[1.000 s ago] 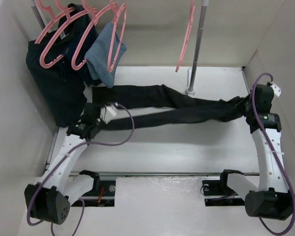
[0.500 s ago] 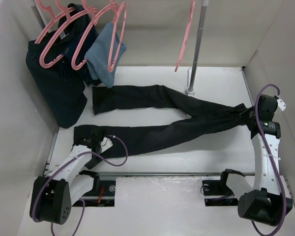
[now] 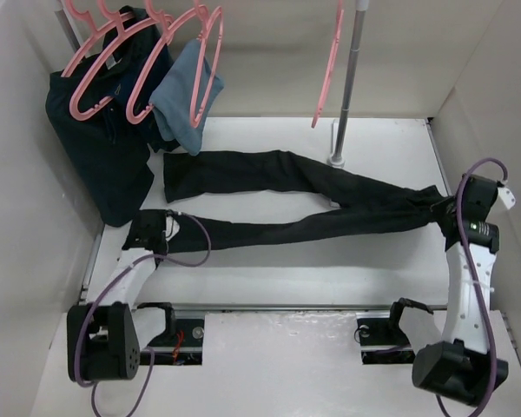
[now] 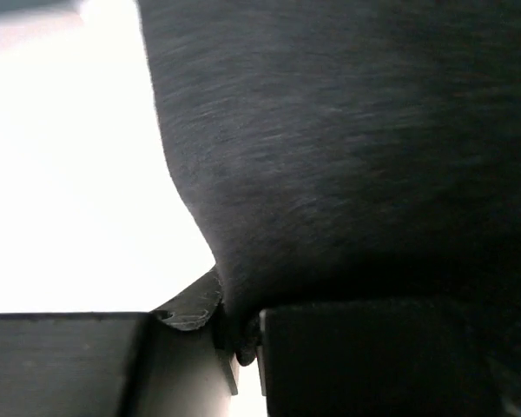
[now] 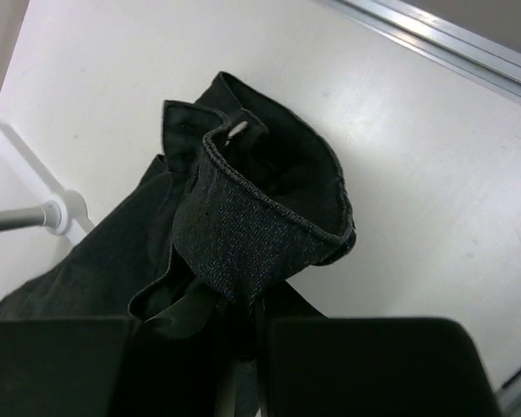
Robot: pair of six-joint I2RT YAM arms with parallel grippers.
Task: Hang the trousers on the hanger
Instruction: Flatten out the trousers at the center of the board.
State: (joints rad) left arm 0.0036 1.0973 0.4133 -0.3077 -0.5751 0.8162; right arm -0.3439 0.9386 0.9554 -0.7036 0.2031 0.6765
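Observation:
The black trousers [image 3: 330, 208] lie stretched across the table, waist at the right and both legs running left. My right gripper [image 3: 452, 211] is shut on the waistband, which bunches over its jaws in the right wrist view [image 5: 260, 226]. My left gripper [image 3: 160, 229] is shut on the cuff end of the near leg, and dark fabric [image 4: 347, 156] fills the left wrist view, pinched between the jaws. The far leg [image 3: 234, 171] lies free. An empty pink hanger [image 3: 329, 69] hangs at the back beside the pole, apart from the trousers.
An upright metal pole [image 3: 349, 82] stands on a base at the back centre, touching the trousers' far edge. Other pink hangers [image 3: 95, 65] at the back left carry a dark navy garment [image 3: 100, 161] and a light-blue cloth [image 3: 187, 100]. White walls close both sides.
My left gripper swung the near leg's cuff toward me, then back a little. My right gripper pulled the waist right and nearer. The legs moved further apart and the trousers now lie straighter.

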